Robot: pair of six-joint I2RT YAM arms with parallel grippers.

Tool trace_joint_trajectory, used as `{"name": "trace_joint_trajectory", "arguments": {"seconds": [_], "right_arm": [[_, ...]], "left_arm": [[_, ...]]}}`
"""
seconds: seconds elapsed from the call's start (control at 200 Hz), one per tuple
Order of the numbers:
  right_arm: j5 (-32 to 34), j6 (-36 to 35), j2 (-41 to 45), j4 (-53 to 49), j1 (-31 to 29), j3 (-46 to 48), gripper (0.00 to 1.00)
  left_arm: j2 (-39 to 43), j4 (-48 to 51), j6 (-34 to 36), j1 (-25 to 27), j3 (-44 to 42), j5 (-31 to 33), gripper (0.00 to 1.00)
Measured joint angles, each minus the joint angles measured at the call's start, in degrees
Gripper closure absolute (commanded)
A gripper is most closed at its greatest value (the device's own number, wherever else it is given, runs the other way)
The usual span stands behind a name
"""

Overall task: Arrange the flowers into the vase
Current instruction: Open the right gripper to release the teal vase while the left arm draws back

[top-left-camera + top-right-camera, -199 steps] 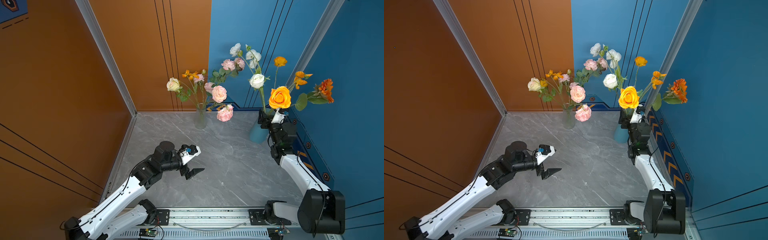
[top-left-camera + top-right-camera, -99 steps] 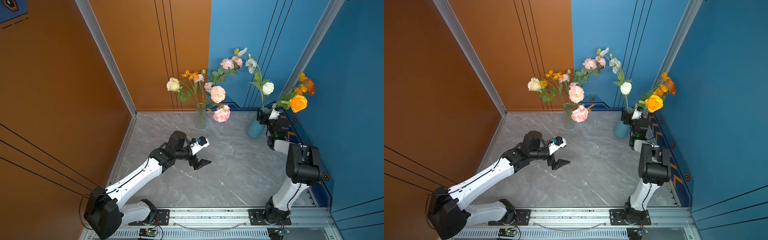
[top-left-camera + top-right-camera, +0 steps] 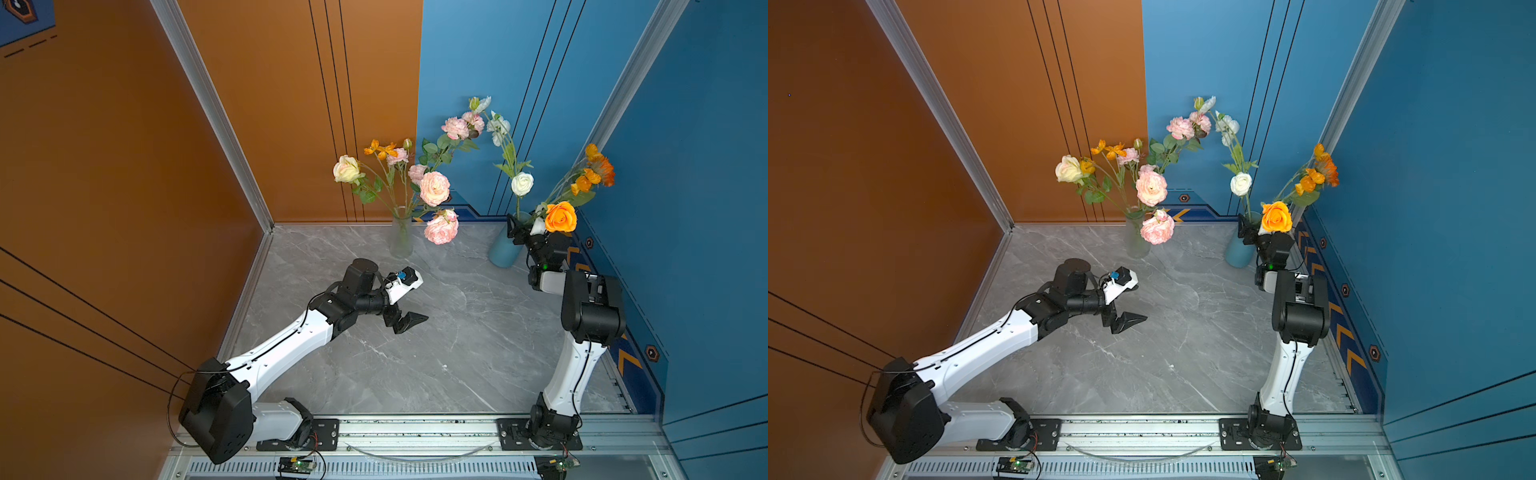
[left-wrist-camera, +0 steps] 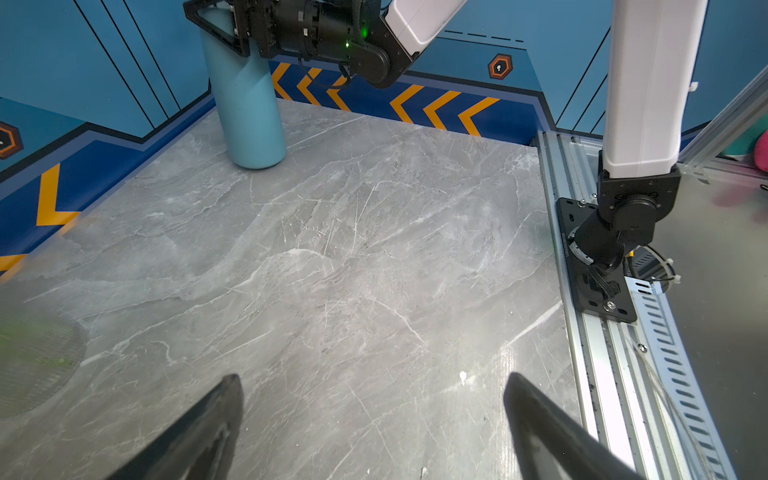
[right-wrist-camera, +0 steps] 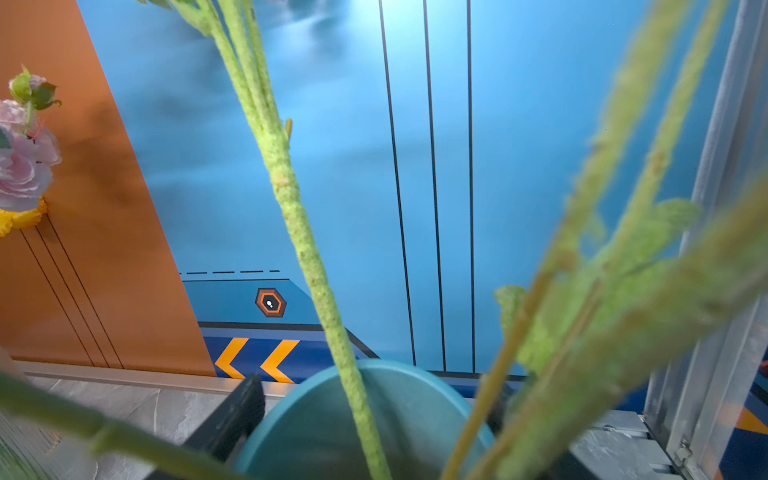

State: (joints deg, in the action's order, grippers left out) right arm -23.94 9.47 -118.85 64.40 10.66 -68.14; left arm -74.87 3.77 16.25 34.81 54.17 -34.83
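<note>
The blue vase (image 3: 500, 253) stands upright on the grey marble table (image 3: 457, 365), in the corner where the two blue walls meet. Every one of the flowers (image 3: 540, 195) in sight is already in a vase. From the blue vase rise a white rose (image 3: 522, 183), an orange rose (image 3: 561, 217) hanging just over its mouth, and a spray of small orange blooms (image 3: 596, 168) leaning toward the side wall. A taller stem carries white blossoms (image 3: 498, 124) above the white rose. In the right wrist view their green stems (image 5: 307, 249) drop into the vase's open mouth, one thick stem nearly upright and the others slanting.

The right gripper (image 5: 372, 395) is at the top of the blue vase. Its jaws straddle the neck just below the rim. One black finger (image 5: 232, 415) lies against one side, and the other is mostly hidden behind stems on the opposite side. They appear closed on the vase itself, not on any stem.

Well apart from the blue vase, along the same back edge of the table, a clear glass vase (image 3: 401, 241) holds a cream rose (image 3: 346, 169), pink roses (image 3: 434, 188) and more leafy stems.

The left gripper (image 3: 409, 324) hangs high over bare marble, well apart from the blue vase and forward of the glass one. Its jaws are spread wide, with only tabletop showing between them in the left wrist view.
</note>
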Motion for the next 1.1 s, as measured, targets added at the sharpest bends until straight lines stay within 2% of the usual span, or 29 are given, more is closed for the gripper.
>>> {"name": "trace_joint_trajectory", "arguments": {"seconds": [0.16, 0.3, 0.42, 0.531, 0.791, 1.101], "right_arm": [[-0.3, -1.1, 0.0, -0.2, -0.9, 0.0, 0.57], [-0.4, -1.8, 0.0, -0.3, -1.5, -0.1, 0.36], [-0.4, -2.7, 0.0, -0.5, -1.9, -0.1, 0.12], [-0.3, -4.2, 0.4, 1.1, -2.6, -0.2, 0.03], [0.2, -5.2, 2.2, 2.7, -3.6, 0.4, 0.0], [3.3, -5.0, 7.3, 3.8, -3.5, 8.8, 0.0]], "left_arm": [[-0.3, -0.3, -0.1, 0.0, 0.0, -0.2, 0.02], [-0.3, -0.4, -0.2, -0.2, 0.0, -0.4, 0.02], [-0.2, -0.4, -0.3, -0.7, 0.0, -0.4, 0.02], [0.4, -0.4, -0.6, -0.8, -0.3, -0.5, 0.02], [2.5, -0.4, -1.0, -1.1, -1.1, -1.1, 0.02], [7.1, -0.1, -1.1, -1.4, -2.9, -1.3, 0.02]]}}
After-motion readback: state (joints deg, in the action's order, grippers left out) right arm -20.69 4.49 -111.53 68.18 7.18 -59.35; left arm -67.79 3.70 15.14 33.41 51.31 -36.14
